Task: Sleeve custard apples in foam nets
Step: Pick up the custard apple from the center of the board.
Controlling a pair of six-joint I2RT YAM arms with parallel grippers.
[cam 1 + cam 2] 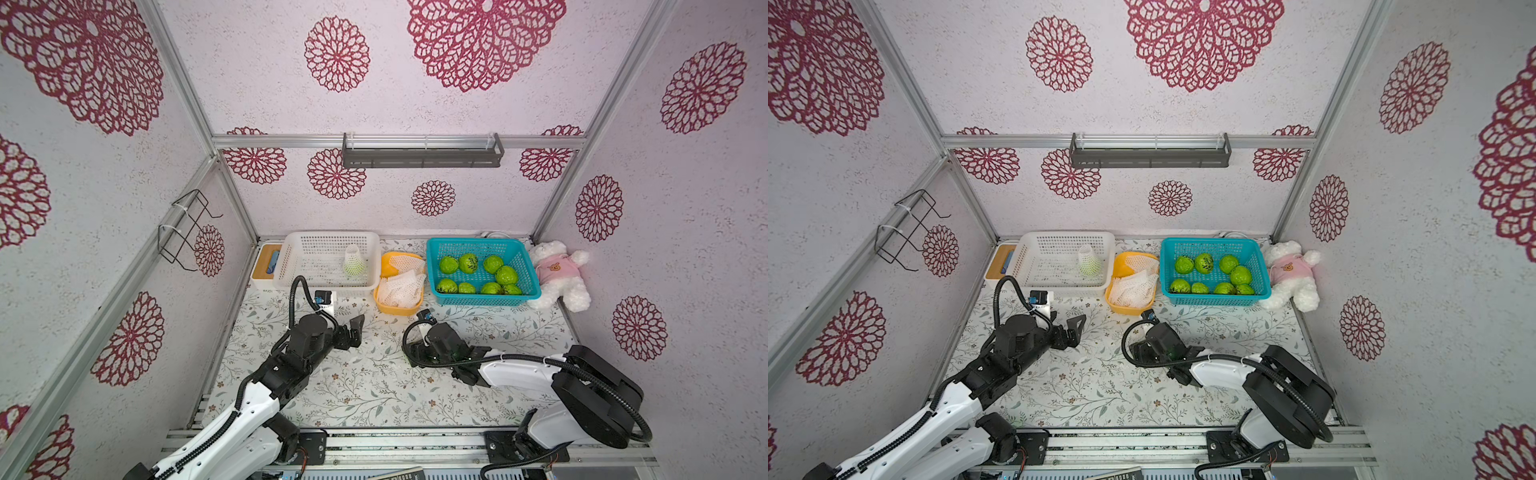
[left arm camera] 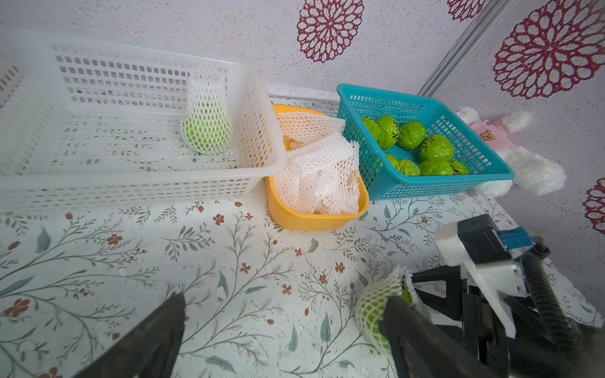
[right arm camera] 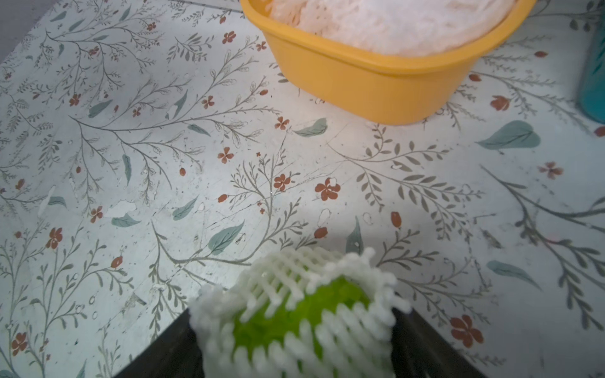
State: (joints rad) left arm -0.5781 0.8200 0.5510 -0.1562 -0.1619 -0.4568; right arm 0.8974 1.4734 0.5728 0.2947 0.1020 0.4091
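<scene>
While left hand wide apart: netted custard apple between fingers of right hand, grip uncertain.

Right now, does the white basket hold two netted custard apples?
No, the white basket holds only one netted custard apple, standing near its right wall.
</scene>
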